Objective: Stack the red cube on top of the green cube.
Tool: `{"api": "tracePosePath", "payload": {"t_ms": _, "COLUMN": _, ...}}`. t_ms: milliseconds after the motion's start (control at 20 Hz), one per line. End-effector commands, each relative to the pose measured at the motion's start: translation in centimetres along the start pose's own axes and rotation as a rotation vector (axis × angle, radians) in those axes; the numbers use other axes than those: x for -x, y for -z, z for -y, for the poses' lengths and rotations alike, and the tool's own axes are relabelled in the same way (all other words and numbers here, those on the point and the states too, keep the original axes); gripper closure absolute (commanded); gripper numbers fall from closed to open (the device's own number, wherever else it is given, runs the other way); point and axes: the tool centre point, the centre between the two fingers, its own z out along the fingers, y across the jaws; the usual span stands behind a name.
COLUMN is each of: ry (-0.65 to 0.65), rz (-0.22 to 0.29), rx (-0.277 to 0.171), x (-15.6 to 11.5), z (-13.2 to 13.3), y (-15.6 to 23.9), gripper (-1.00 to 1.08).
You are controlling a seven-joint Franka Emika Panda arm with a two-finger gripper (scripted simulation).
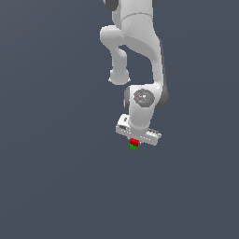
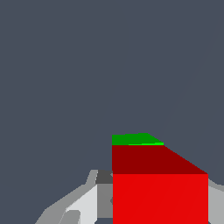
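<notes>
My gripper [image 1: 134,140] grasps the red cube [image 2: 160,199] directly above the green cube [image 2: 133,139]; releasing while off-centre would likely tip the red cube off.

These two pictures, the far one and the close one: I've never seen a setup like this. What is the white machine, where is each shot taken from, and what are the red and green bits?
These are simulator renders, not photographs. The white jointed machine is a Franka Panda robot arm, seen in the exterior view from a camera off the arm. At its end is the gripper, a two-fingered clamp. The close picture comes from a camera on the wrist, looking down past the fingers. The red cube fills that view, sitting between the fingers, so it appears to be held. Just beyond it peeks the green cube, which lies on the plain grey surface. The red cube looks almost directly above the green one; whether they touch cannot be told.
</notes>
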Motion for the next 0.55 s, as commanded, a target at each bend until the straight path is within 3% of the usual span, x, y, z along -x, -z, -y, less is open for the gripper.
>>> {"api": "tracePosePath", "payload": {"t_ms": 0, "ry": -0.001, "rz": 0.000, "rx": 0.000, "x": -0.15, "z": -0.10, "y": 0.03, "gripper": 1.08}}
{"api": "tracePosePath", "payload": {"t_ms": 50, "ry": -0.001, "rz": 0.000, "rx": 0.000, "x": -0.15, "z": -0.10, "y": 0.03, "gripper": -0.92}}
{"api": "tracePosePath", "payload": {"t_ms": 500, "ry": -0.001, "rz": 0.000, "rx": 0.000, "x": -0.15, "z": -0.10, "y": 0.03, "gripper": -0.92}}
